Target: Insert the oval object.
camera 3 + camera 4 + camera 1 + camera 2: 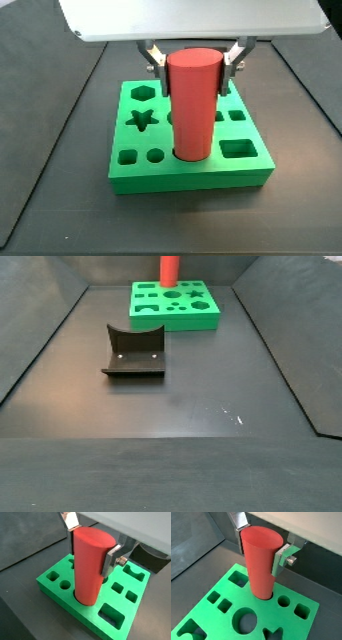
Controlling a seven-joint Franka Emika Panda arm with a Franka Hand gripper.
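The oval object, a tall red peg (pixel 88 567), stands upright with its lower end in a hole of the green block (pixel 53 579). It rises well above the block in both wrist views (pixel 261 562) and in a side view (pixel 193 100). My gripper (pixel 91 551) is above the block, and its silver fingers (pixel 112 559) press against the peg's upper part on two opposite sides. This also shows in a wrist view (pixel 260 552) and a side view (pixel 195 62). In the far side view only the peg's lower part (pixel 170 271) shows and the gripper is out of frame.
The green block (pixel 174 322) has several other shaped holes, among them a star (pixel 140 121) and a square (pixel 237 150). It lies at the far end of the dark floor. The fixture (pixel 134 353) stands on the floor near the block. Dark walls enclose the floor.
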